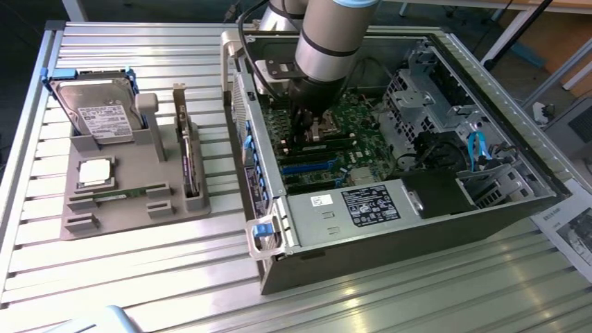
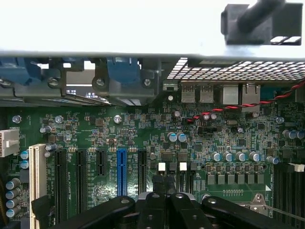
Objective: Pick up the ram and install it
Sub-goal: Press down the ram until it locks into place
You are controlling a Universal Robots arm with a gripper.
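Ribbed metal tabletop (image 1: 138,277), with an open computer case (image 1: 398,229) at the exterior view's right and a grey parts holder (image 1: 129,201) at its left.
Inside the case, the gripper (image 2: 163,198) hangs pressed together over the green motherboard (image 2: 143,138); the ram (image 1: 118,196) lies in the holder's near slot, beside a silver processor (image 1: 96,172), below an upright hard drive (image 1: 97,114).

We see the computer case (image 1: 407,208) on the table (image 1: 138,277), with the parts holder (image 1: 120,201) beside it toward the exterior view's left. The arm (image 1: 324,48) reaches into the case, over the motherboard (image 2: 143,143).
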